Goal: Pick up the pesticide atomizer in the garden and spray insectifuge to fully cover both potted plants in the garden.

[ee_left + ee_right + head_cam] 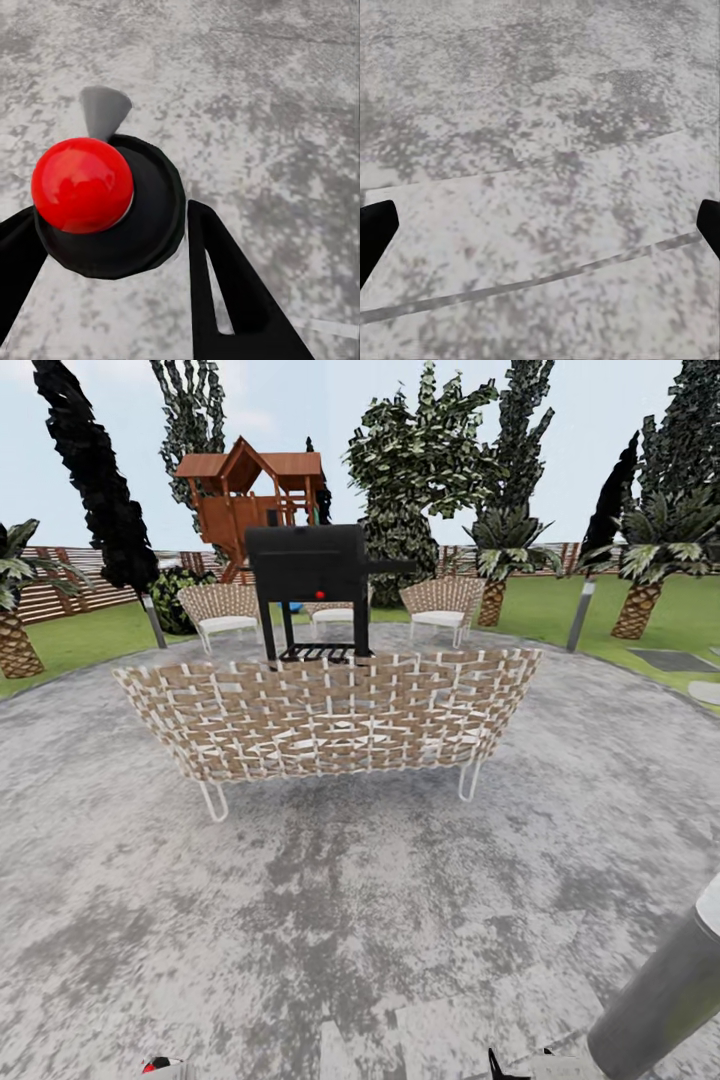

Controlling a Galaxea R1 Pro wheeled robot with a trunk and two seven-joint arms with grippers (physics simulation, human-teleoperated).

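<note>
Gripping the pesticide atomizer (105, 206) between its two dark fingers (225, 285), the left claw (112, 247) already has the bottle in hand; the red top faces the wrist camera, so its long axis runs along the fingers, with a grey nozzle cone jutting beyond it toward the patio (270, 97). The right claw (540, 225) is spread wide with nothing between its tips, hanging over bare grey paving.

Neither potted plant can be picked out from the head camera, so which way they lie from the left claw cannot be told. Straight ahead of both claws a woven wicker sofa (325, 710) spans the patio, with a black grill (308, 565) and wicker chairs (440, 605) beyond it. That blocks the direct line forward. Open paving lies to either side of the sofa, and lawn (600, 610) shows farther off; a grey post (665, 990) stands close by the right arm and likely limits turning that way.
</note>
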